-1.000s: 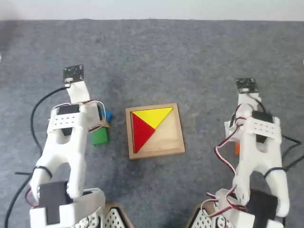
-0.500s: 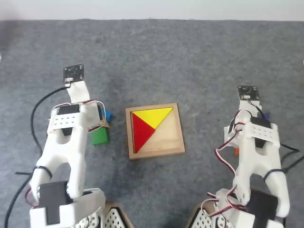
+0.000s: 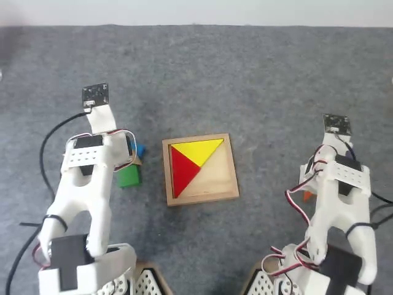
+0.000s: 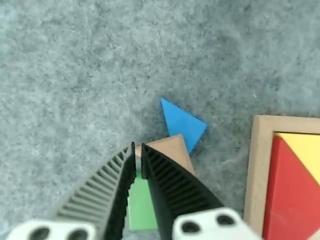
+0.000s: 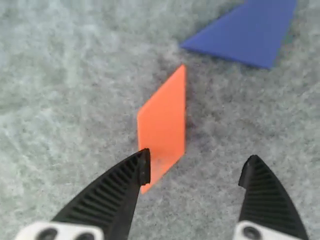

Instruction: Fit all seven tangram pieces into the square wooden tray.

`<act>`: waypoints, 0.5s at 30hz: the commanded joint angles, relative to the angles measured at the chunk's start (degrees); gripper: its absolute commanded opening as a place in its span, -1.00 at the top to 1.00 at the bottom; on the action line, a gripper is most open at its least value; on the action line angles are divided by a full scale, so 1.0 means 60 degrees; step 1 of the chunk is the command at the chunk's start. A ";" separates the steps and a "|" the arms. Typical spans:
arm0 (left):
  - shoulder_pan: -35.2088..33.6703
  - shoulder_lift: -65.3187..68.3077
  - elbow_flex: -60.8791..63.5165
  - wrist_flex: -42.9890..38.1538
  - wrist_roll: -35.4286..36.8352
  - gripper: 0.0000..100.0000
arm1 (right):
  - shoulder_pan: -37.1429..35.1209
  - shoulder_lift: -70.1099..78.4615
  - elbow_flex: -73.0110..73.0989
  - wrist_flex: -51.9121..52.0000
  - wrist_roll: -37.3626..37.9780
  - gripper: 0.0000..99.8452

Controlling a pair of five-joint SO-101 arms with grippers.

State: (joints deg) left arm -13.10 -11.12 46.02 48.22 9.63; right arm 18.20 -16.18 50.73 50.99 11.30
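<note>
The square wooden tray (image 3: 201, 198) lies mid-table and holds a yellow triangle (image 3: 199, 152) and a red triangle (image 3: 182, 173); its other half is bare wood. My left gripper (image 4: 137, 147) is shut with nothing in it, its tips over a tan piece (image 4: 173, 150), beside a light blue triangle (image 4: 183, 124) and a green piece (image 4: 141, 205). My right gripper (image 5: 196, 170) is open just above the carpet. One fingertip touches the edge of an orange parallelogram (image 5: 162, 127). A dark blue triangle (image 5: 250, 32) lies just beyond it.
Grey carpet covers the table. The left arm (image 3: 92, 166) stands left of the tray, over the green piece (image 3: 128, 177) and the blue triangle (image 3: 140, 150). The right arm (image 3: 339, 184) stands far right, with the orange piece (image 3: 306, 195) peeking out beside it.
The right arm has swung to the right and a little toward the front edge, away from the tray. The left arm and the pieces in the tray have not moved.
</note>
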 commanded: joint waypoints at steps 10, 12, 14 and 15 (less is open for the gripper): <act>0.0088 -0.0044 -0.0037 -0.0176 -0.0132 0.95 | 0.0872 0.1546 -0.0542 -0.0637 0.0908 0.39; 0.0088 -0.0044 -0.0037 -0.0176 -0.0132 0.95 | 0.0872 0.1780 -0.0850 -0.0462 0.0938 0.39; 0.0088 -0.0044 -0.0037 -0.0176 -0.0132 0.95 | 0.0945 0.1868 -0.0879 -0.0476 0.0952 0.39; 0.0088 -0.0044 -0.0037 -0.0176 -0.0132 0.95 | 0.1062 0.1883 -0.0879 -0.0476 0.0952 0.40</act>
State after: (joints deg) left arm -13.10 -11.12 46.02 48.22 9.63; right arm 23.03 -5.19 47.03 47.21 16.22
